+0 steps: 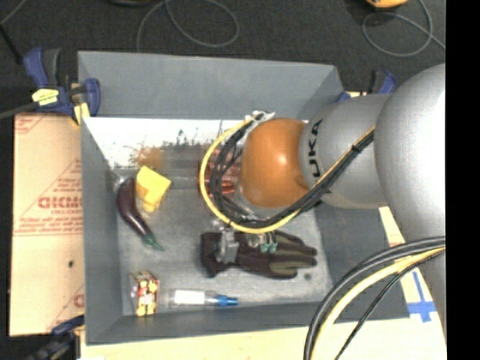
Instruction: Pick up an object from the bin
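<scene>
Bare floor (182, 220) between eggplant (133, 214), glove (279, 258)

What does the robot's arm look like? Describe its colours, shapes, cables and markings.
The arm is built of thick, rounded silver-grey links. A glossy orange dome cover sits at its wrist. Black letters, "UKA" readable, mark the link beside it. Yellow and black cables loop around the dome.

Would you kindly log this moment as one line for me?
end effector: over dark glove, its left end | purple eggplant, yellow block: apart, further left
</scene>
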